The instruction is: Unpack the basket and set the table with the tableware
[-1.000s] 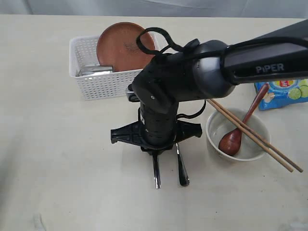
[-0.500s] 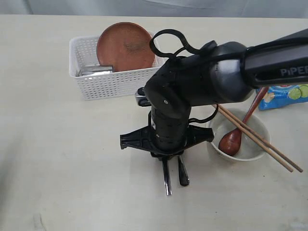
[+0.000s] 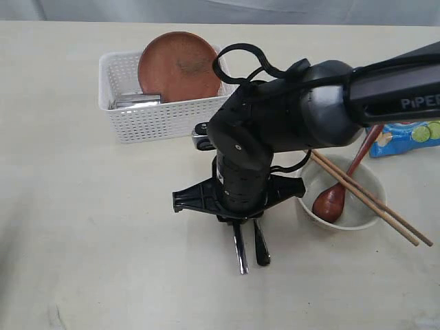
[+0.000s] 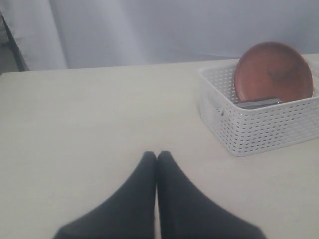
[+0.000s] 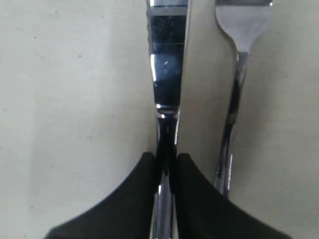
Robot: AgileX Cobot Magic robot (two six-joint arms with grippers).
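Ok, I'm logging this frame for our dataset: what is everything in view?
basket: one, white, far left of centre
plate: one, brown, on edge in basket
steel cup: one, silver, in basket beside plate
knife: one, steel, in right gripper
fork: one, steel, on table beside knife
bowl: one, cream, right of fork
spoon: one, dark wood, in bowl
chopsticks: pair, light wood, across bowl
chip bag: one, blue, beyond bowl
table: one, beige
left gripper: black, shut, over bare table
right gripper: black, shut on knife
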